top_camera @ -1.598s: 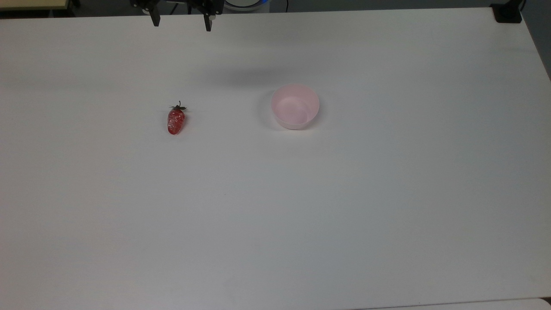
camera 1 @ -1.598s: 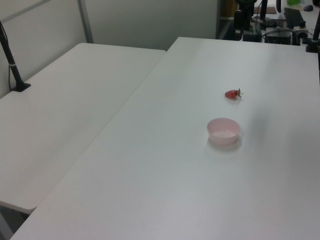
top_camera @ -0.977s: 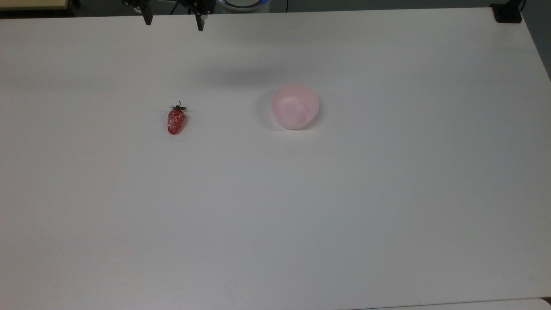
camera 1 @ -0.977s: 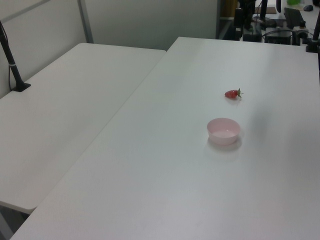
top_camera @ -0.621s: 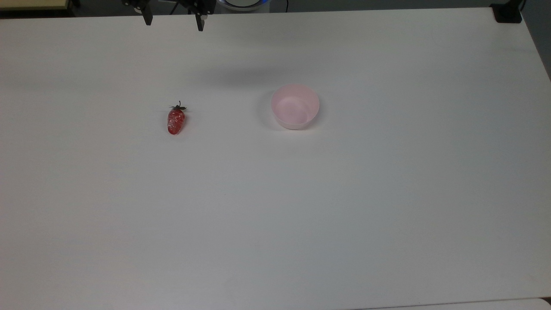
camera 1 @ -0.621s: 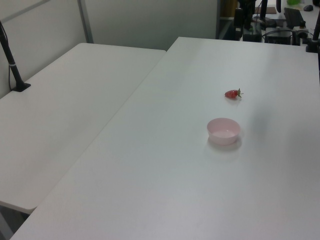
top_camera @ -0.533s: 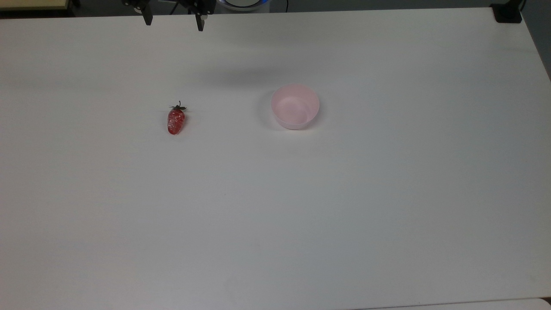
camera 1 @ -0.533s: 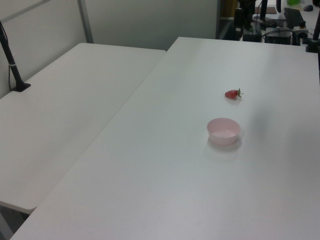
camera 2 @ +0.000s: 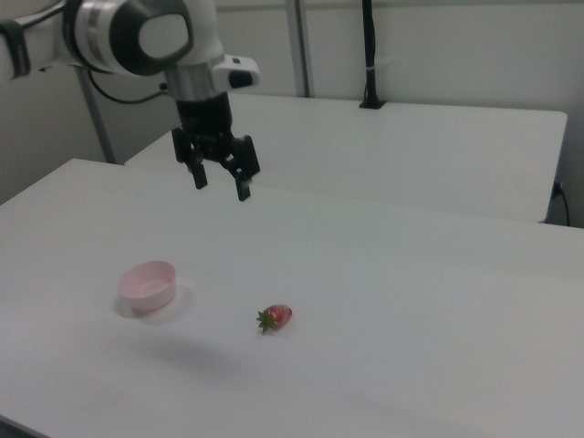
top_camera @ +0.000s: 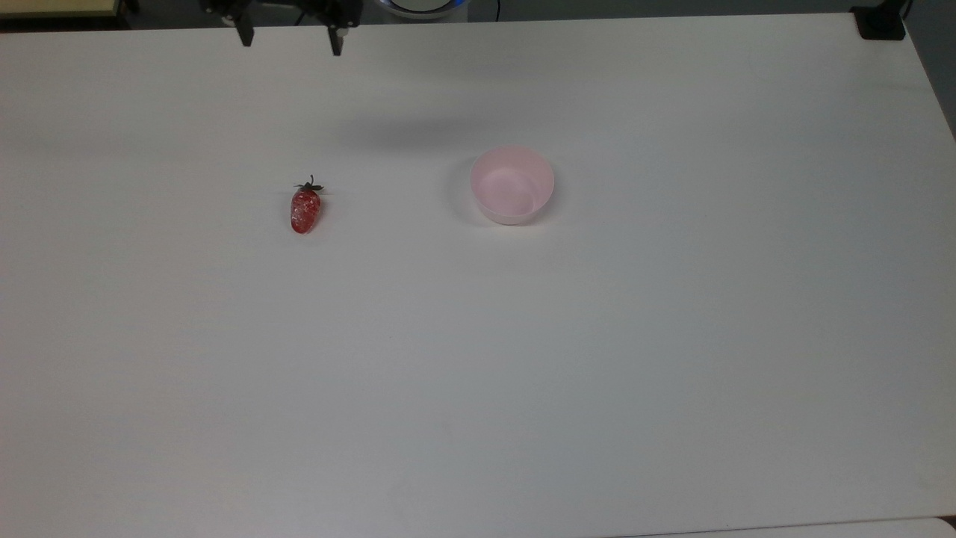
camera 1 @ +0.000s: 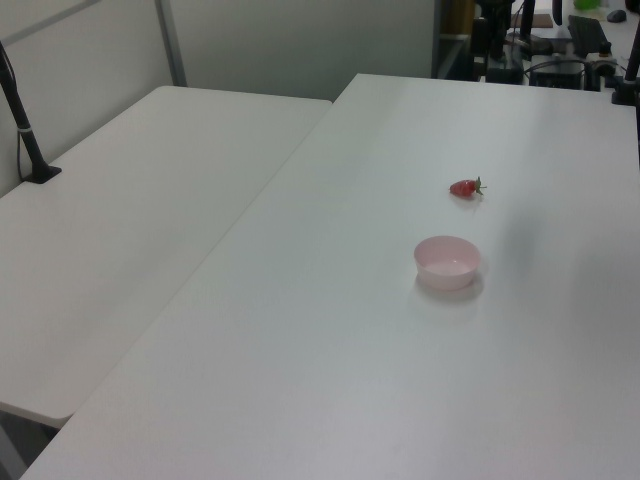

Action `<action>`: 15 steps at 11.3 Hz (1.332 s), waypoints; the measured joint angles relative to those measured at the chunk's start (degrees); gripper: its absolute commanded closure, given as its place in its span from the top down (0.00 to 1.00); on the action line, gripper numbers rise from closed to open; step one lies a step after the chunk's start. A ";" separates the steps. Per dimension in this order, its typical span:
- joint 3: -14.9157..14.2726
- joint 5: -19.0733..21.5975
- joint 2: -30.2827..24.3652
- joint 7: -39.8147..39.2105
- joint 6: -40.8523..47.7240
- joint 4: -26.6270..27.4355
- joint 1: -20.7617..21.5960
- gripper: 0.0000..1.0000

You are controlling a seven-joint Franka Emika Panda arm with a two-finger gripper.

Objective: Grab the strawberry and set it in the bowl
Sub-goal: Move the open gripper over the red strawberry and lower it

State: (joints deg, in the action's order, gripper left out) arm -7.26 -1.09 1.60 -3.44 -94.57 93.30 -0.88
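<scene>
No brand, label or writing is showing on anything in the three views.

In the top view, going from its left to its right, the gripper [top_camera: 287, 37] is hanging at the upper edge, its two black fingers spread wide apart and holding nothing. Below it, well apart, the strawberry [top_camera: 305, 208] is lying on its side on the white table [top_camera: 478, 359]. Its long axis is running nearly up and down in the top view, with the dark green stem cap pointing toward the upper edge and the red tip pointing toward the lower edge, leaning slightly to the top view's left. Farther to the top view's right, well apart from the fruit, the bowl [top_camera: 512, 184] is sitting upright and empty, pale pink with smooth sides.

In the left view the bowl [camera 1: 447, 262] is standing nearer the camera and the strawberry [camera 1: 464, 187] is lying beyond it, its stem cap pointing to the left view's right. Dark equipment is standing past the table's far edge there; it is probably part of the arm, though that is hard to say.

In the right view, from its left, the bowl [camera 2: 148, 284] is resting on the table, the gripper [camera 2: 221, 186] is hovering high above the surface with fingers parted, and the strawberry [camera 2: 275, 318] is lying to the bowl's right, its green cap facing the right view's left, toward the bowl.
</scene>
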 measured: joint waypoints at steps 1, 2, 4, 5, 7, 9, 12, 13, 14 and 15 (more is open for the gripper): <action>-0.04 0.00 0.86 -0.68 0.00 0.05 -0.94 1.00; -0.09 0.00 1.96 -0.98 0.00 0.12 -2.05 1.00; -0.20 -0.01 4.30 -1.74 0.00 0.61 -4.26 1.00; -0.24 -0.31 5.48 -2.02 -0.26 1.16 -5.07 1.00; -0.25 -1.75 7.44 -2.05 -3.28 3.24 -5.56 0.97; 0.04 -2.80 9.01 -2.05 -8.12 6.79 -5.41 0.96; 0.48 -3.35 11.33 1.42 -16.18 11.49 -4.42 0.95; 0.61 -4.08 12.53 3.12 -17.68 12.10 -3.90 0.93; 0.69 -4.77 13.86 4.32 -19.06 12.35 -3.43 0.91; 0.74 -5.12 15.17 5.33 -20.40 12.37 -3.12 0.89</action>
State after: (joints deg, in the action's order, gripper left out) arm -6.52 -6.21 16.77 1.89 -114.98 105.66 -4.00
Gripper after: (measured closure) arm 0.048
